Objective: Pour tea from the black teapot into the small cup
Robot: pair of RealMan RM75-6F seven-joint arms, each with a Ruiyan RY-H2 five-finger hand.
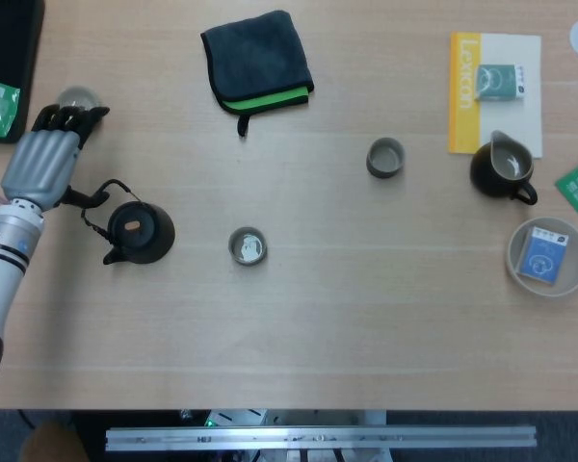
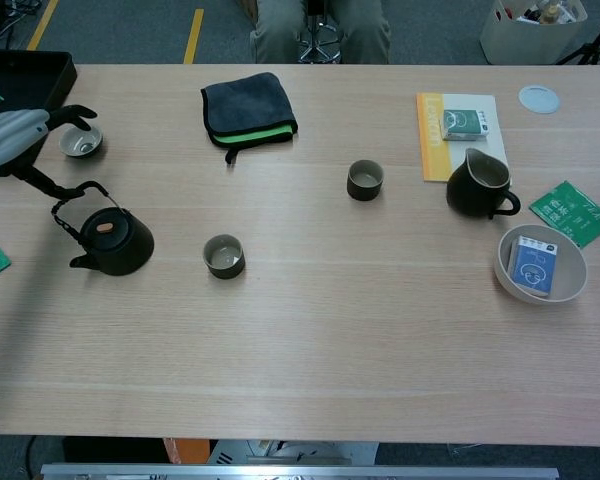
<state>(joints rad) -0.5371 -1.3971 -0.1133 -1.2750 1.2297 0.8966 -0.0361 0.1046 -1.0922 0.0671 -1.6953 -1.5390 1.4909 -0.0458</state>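
The black teapot (image 1: 140, 231) (image 2: 115, 242) stands on the table at the left, its wire handle leaning towards my left hand. My left hand (image 1: 41, 166) (image 2: 15, 138) is up and to the left of the pot. Its thumb hooks the handle while the other fingers stretch out flat. The small cup (image 1: 248, 245) (image 2: 223, 256) stands alone to the right of the pot, well apart from it, with pale liquid or a glint inside. My right hand shows in neither view.
A small bowl (image 2: 80, 142) sits just past my left fingertips. A dark cloth (image 1: 258, 60) lies at the back, with a second cup (image 1: 385, 157) mid-table. At the right are a dark pitcher (image 1: 501, 169), a booklet (image 1: 491, 87) and a bowl (image 1: 549, 256) holding a box.
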